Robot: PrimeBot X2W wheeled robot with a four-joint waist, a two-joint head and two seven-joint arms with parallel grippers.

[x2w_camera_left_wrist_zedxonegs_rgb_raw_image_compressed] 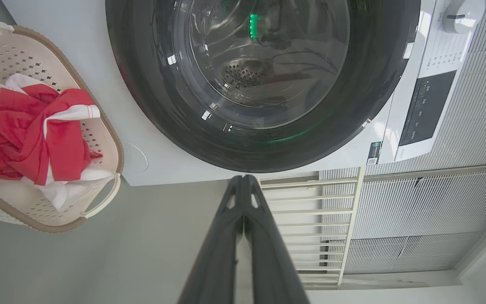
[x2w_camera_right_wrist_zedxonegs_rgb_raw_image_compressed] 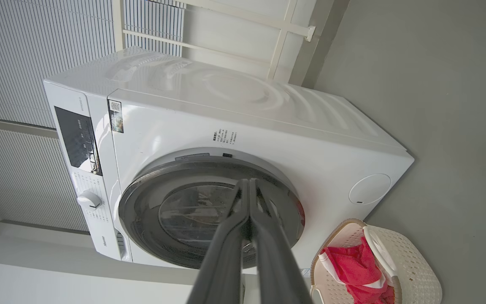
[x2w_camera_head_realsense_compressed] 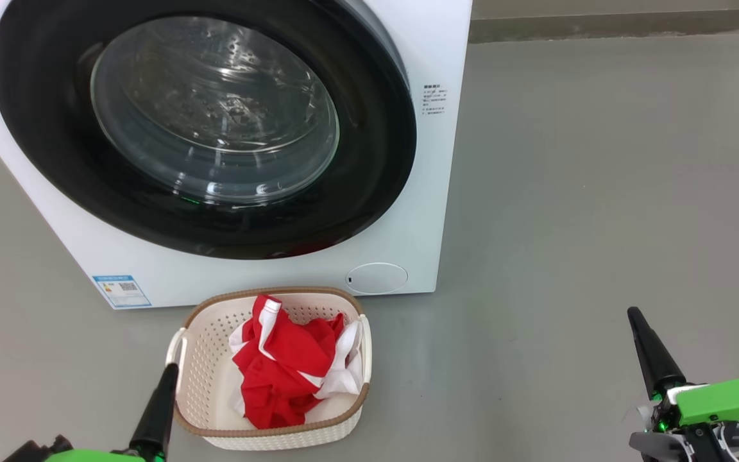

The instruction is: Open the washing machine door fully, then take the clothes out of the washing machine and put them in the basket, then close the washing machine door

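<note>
Red clothes (x2w_camera_head_realsense_compressed: 283,369) lie heaped in the basket (x2w_camera_head_realsense_compressed: 206,359) just before the washing machine (x2w_camera_head_realsense_compressed: 440,58), its door (x2w_camera_head_realsense_compressed: 209,115) still slightly ajar; left gripper (x2w_camera_head_realsense_compressed: 169,371) and right gripper (x2w_camera_head_realsense_compressed: 634,314) hover low, fingers (x2w_camera_head_realsense_compressed: 159,404) pressed together, so any final latching push best lands on the black rim (x2w_camera_head_realsense_compressed: 36,128).

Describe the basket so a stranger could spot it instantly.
Find the big white washing machine on the grey floor. Just in front of it sits the basket, cream perforated plastic with a brown rim. It alone holds red clothes.
</note>
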